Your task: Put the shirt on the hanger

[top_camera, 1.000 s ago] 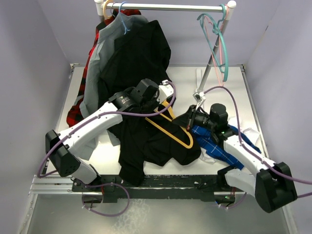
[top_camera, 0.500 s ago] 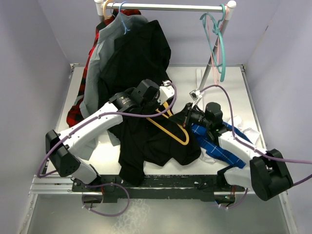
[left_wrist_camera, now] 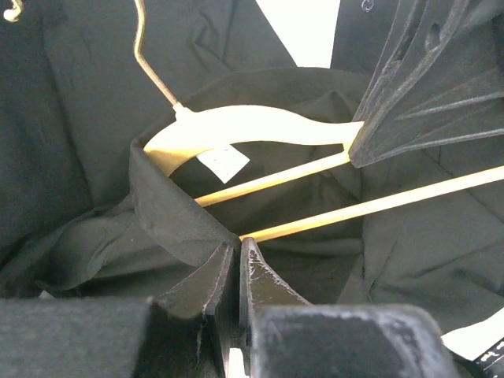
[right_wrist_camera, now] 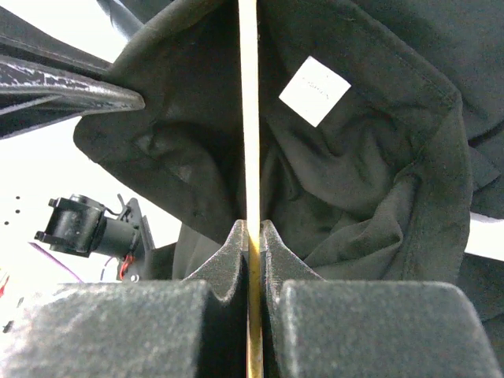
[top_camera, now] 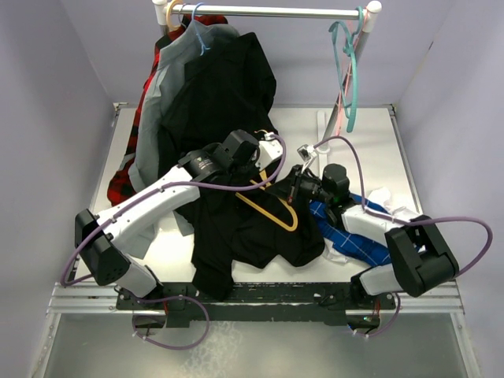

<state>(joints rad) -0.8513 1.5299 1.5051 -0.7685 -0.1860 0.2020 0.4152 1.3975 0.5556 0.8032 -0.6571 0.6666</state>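
Observation:
The black shirt (top_camera: 244, 236) lies crumpled on the table between the arms. The yellow hanger (top_camera: 268, 214) lies slanted over it. In the left wrist view the hanger's pale shoulder (left_wrist_camera: 260, 124) sits inside the open collar (left_wrist_camera: 161, 209), with its metal hook sticking out above. My left gripper (top_camera: 266, 172) (left_wrist_camera: 239, 246) is shut, pinching the collar's edge. My right gripper (top_camera: 293, 187) (right_wrist_camera: 252, 230) is shut on the hanger's thin bar (right_wrist_camera: 250, 118), which runs straight up into the shirt's neck opening (right_wrist_camera: 354, 157) next to a white label.
A rail (top_camera: 268, 12) at the back carries a grey shirt (top_camera: 169, 71), another black garment (top_camera: 224, 87) and a teal hanger (top_camera: 350, 71). A red plaid cloth (top_camera: 126, 177) hangs at the left. A blue-checked shirt (top_camera: 354, 240) lies under my right arm.
My right arm has swung left and back, carrying the hanger toward my left gripper and further into the collar. The left arm has barely moved. The teal hanger on the rail has swung.

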